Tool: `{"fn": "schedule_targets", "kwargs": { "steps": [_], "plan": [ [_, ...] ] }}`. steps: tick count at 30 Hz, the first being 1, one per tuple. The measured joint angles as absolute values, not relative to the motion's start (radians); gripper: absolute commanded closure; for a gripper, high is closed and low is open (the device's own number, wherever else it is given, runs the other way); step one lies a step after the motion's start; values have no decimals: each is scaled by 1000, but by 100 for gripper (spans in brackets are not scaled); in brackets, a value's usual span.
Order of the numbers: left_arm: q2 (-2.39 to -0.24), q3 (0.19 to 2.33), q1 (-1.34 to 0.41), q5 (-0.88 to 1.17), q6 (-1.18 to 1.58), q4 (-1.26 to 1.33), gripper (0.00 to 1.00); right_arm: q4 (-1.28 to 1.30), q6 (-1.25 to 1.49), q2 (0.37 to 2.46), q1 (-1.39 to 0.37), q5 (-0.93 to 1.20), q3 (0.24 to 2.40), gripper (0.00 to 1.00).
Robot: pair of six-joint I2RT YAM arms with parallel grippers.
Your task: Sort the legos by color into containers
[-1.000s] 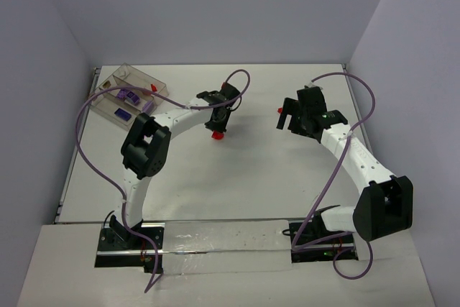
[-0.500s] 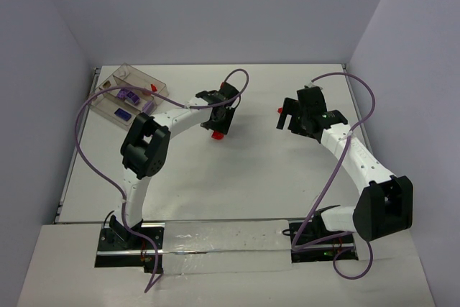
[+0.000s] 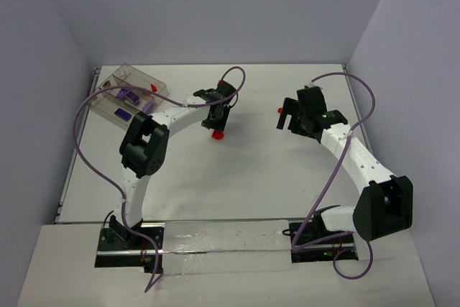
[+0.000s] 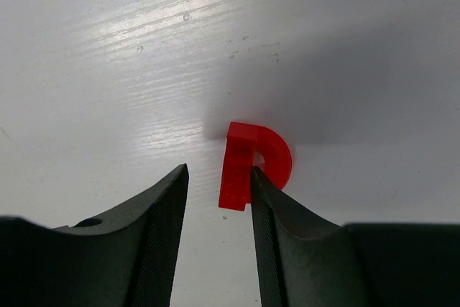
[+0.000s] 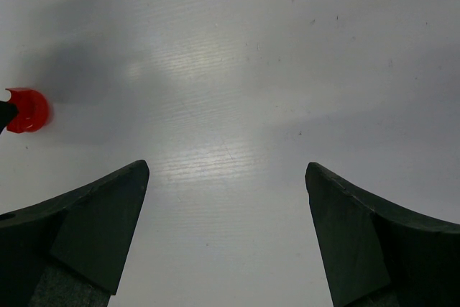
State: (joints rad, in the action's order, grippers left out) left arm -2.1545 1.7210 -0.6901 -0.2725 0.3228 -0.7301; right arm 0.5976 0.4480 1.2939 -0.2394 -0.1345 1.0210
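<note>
Left pincer (image 4: 218, 170) has shifted slightly, part-open, one fingertip (image 4: 260, 181) touching red rounded lego (image 4: 243, 154); right pincer (image 5: 226, 165) gapes empty.

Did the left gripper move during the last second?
Yes, slightly: in the top view the left gripper has shifted leftward, toward the tray.

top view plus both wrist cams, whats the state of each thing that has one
left claw, partly open, clamping nothing
right claw, wide open, empty
red rounded lego, loose on the table, at the left claw's tips
tray, upright, holding purple legos and a small red piece
</note>
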Motion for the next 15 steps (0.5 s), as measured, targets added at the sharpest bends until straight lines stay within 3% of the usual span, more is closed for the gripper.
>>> {"fn": "schedule_targets", "kwargs": {
  "steps": [10,15],
  "plan": [
    [-2159,1717,-690,-250,329,-721,54,599,448,1299,-239,-134,1023,3],
    [-2159,1713,-690,-241,329,-718,59,599,448,1299,-239,-134,1023,3]
  ]
}}
